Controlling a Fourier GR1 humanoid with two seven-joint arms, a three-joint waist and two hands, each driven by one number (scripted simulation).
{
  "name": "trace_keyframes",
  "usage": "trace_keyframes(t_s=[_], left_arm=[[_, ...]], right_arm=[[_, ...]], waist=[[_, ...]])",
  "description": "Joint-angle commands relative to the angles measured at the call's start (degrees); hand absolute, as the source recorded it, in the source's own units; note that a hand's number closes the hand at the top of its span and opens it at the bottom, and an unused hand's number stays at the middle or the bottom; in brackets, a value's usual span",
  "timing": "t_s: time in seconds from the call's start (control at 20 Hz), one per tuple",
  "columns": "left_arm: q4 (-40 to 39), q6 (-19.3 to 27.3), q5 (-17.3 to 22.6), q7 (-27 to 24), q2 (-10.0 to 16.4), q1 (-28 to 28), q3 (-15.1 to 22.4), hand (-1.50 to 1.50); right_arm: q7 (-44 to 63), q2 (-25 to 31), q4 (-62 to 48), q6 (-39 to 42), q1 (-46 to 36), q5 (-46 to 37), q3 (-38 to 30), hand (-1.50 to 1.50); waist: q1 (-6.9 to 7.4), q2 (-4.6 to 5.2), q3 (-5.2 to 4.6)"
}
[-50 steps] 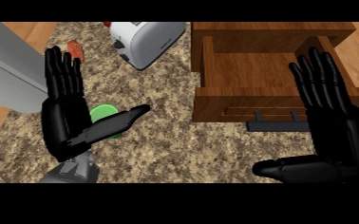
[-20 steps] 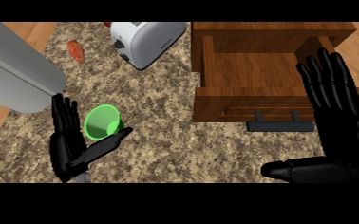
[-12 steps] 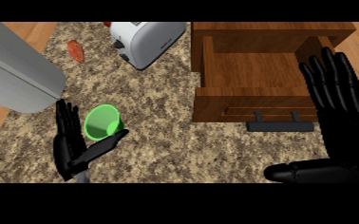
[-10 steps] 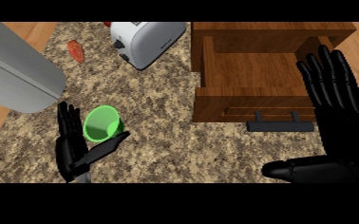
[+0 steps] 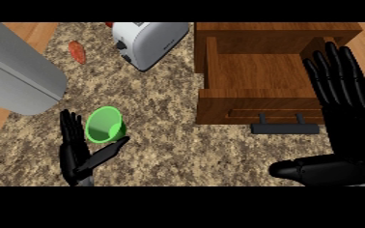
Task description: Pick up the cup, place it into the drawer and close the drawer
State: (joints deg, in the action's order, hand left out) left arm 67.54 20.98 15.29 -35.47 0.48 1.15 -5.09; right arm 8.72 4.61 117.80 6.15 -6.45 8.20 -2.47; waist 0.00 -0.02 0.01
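Left hand: I see my left hand (image 5: 75,157) low at the left edge of the head view, palm up-view, fingers (image 5: 70,128) straight, thumb (image 5: 108,152) stretched out to the right. It is released and grasps nothing.
Cup: the green cup (image 5: 105,124) sits in the crook between those fingers and the thumb, mouth facing up at me. The fingers are just beside its left wall and the thumb tip is just under it. I cannot tell whether either touches it.
Cup's place: on the counter (image 5: 185,145), outside the drawer and well apart from it, to its lower left.
Right hand: my right hand (image 5: 348,130) is at the right edge, fingers straight and spread, pointing up over the drawer's right wall, thumb lying out to the left. Also released, holding nothing.
Drawer: the wooden drawer (image 5: 235,110) stands pulled open, its floor bare wood.
Handle: a dark handle (image 5: 285,128) on the drawer's front, just left of my right palm.
Toaster: a white toaster (image 5: 146,41) up-view of the cup, left of the drawer.
Far left: a grey slab (image 5: 28,82), with a small red thing (image 5: 77,51) between it and the toaster.
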Motion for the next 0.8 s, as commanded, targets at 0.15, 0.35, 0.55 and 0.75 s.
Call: trace_keyframes(t_s=[0.15,0.35,0.55,0.75], left_arm=[[-7.7,0.1,1.3,-3.9,-0.2,-4.8,-2.9,-1.50],[-10.9,-3.5,2.1,-4.9,2.1,-4.4,-4.3,-1.50],[-13.8,-5.4,2.3,-7.6,1.9,-4.9,-4.5,-1.50],[-15.6,-4.3,1.7,-9.2,0.2,-7.2,-3.0,-1.50]], right_arm=[[6.6,0.6,8.3,0.0,2.8,3.0,-0.4,-1.50],[0.5,1.9,-0.6,2.9,0.7,3.4,-3.1,-1.50],[-0.7,-1.3,-0.1,0.0,1.0,-0.8,1.1,-1.50],[3.9,1.8,-0.6,-0.1,-4.6,1.3,-2.5,-1.50]], waist=[[-0.24,-0.01,-0.02],[-0.04,0.01,-0.01],[-0.03,0.01,-0.01],[0.02,0.01,-0.02]])
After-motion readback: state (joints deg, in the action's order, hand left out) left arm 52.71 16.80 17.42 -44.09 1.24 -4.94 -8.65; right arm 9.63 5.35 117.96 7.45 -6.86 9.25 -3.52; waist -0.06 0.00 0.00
